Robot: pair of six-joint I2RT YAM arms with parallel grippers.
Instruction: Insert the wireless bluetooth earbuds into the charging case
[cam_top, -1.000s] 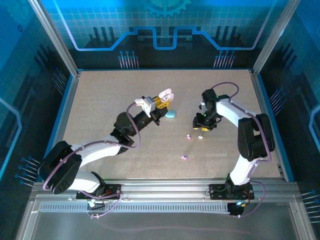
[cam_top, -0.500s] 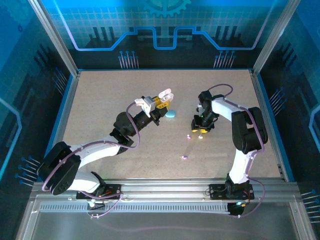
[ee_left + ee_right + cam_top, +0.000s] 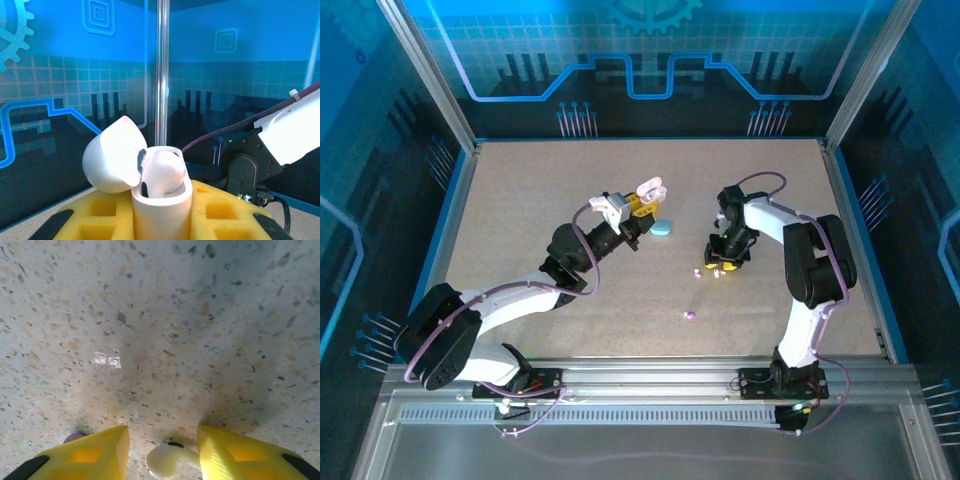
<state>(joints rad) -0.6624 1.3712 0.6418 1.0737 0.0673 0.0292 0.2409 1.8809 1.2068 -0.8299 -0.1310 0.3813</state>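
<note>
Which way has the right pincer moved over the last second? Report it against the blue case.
Yes. The right pincer slid toward the near edge, farther from the blue case, and now straddles the white earbud.

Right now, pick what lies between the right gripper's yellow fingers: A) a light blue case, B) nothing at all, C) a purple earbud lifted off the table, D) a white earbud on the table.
D: in the right wrist view a white earbud lies on the speckled table in the gap of the right gripper, whose fingers stand apart on either side of it.
</note>
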